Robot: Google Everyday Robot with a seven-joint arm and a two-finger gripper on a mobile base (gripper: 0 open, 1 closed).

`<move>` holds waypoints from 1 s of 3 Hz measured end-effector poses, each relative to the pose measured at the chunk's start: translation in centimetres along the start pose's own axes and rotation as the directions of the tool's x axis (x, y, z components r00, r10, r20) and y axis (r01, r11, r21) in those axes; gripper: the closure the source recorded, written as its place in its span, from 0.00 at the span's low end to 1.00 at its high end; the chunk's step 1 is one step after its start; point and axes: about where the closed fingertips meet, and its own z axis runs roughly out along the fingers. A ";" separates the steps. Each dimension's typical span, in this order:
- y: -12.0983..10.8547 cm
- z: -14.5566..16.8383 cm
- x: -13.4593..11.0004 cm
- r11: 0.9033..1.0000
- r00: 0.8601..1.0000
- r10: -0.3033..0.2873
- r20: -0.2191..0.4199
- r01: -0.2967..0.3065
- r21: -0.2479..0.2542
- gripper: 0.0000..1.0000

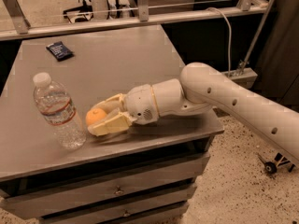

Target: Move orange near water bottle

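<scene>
The orange (95,116) is a small round fruit between the cream fingers of my gripper (102,116), low over the grey table (107,59). The gripper is opening around it, one finger behind and one in front. The water bottle (57,111) stands upright just left of the orange, clear ribbed plastic with a white cap and a red-striped label. A narrow gap separates the orange from the bottle. My white arm (224,97) reaches in from the right.
A small dark packet (60,50) lies at the table's far left. The table's front edge is close below the gripper, with drawers (117,190) underneath. A metal rail (140,17) runs behind the table. Speckled floor lies to the right.
</scene>
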 end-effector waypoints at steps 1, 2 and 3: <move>0.3 0.3 0.1 1.000 1.000 0.005 0.003 -0.005 -0.022 0.27; 0.6 0.5 0.2 0.999 1.000 0.004 0.003 -0.004 -0.035 0.04; 0.7 0.5 0.2 0.999 1.000 0.003 0.003 -0.003 -0.039 0.00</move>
